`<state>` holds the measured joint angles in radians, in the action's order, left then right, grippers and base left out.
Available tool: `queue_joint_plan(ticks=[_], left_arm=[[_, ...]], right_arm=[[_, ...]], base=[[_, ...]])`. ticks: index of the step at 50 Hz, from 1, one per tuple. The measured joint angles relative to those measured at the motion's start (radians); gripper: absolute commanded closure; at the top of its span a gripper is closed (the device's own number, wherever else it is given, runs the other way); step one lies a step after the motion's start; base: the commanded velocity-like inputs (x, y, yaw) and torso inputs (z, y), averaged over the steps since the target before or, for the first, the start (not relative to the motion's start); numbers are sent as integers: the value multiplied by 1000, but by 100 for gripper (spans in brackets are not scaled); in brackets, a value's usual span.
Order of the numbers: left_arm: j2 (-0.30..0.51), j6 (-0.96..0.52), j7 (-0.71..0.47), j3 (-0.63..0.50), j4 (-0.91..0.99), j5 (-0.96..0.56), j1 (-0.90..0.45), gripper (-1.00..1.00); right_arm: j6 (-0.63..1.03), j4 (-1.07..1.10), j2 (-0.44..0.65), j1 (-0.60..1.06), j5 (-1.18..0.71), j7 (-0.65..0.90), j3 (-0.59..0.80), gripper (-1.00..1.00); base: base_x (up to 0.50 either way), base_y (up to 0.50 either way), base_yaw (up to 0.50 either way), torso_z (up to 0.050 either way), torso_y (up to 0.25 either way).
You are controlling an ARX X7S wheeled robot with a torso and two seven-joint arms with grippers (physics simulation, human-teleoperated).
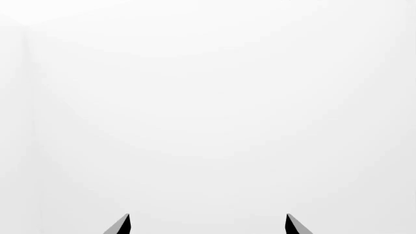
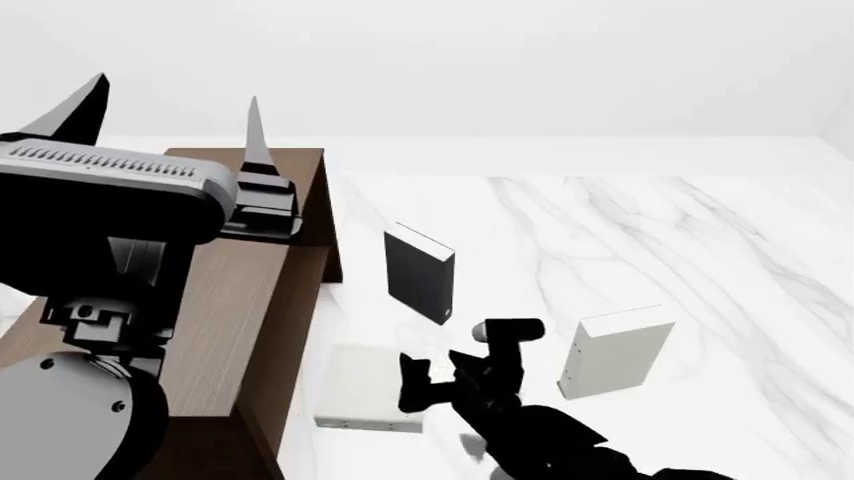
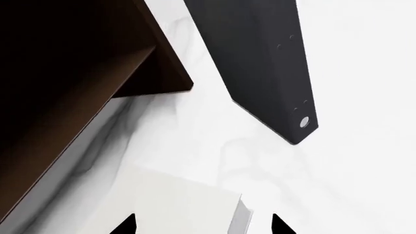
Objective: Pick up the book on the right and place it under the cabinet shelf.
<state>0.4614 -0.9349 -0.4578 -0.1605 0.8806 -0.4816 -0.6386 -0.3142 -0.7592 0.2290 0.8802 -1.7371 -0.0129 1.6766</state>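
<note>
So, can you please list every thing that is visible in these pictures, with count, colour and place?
Cabinet: one, dark brown wood, at the table's left.
Black book: one, standing upright mid-table.
Off-white book: one, chunky, standing to the right.
Pale grey book: one, lying flat beside the cabinet.
Table: one, white marble.
Left claw: open, raised above the cabinet.
Right claw: open, over the pale grey book.
</note>
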Motion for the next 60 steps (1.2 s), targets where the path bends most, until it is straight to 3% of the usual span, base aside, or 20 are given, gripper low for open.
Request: queue_joint_plan(ticks=[10,36,60], left_arm=[[2,3,0,-1,-1,-5,-4,-100],[-4,3,-4,-36,-12,-9,-24,-100],[-49,-130,-32,-42,42,-104,-144,-100]], right_arm=[[-9,150,82,42,54,105,23,-100],[-1,777,391,242,298,509,77,-100],[244,1317,743,690,418,905,-10,-100]], base=[[0,0,0,0,0],[0,0,0,0,0],[0,0,0,0,0]])
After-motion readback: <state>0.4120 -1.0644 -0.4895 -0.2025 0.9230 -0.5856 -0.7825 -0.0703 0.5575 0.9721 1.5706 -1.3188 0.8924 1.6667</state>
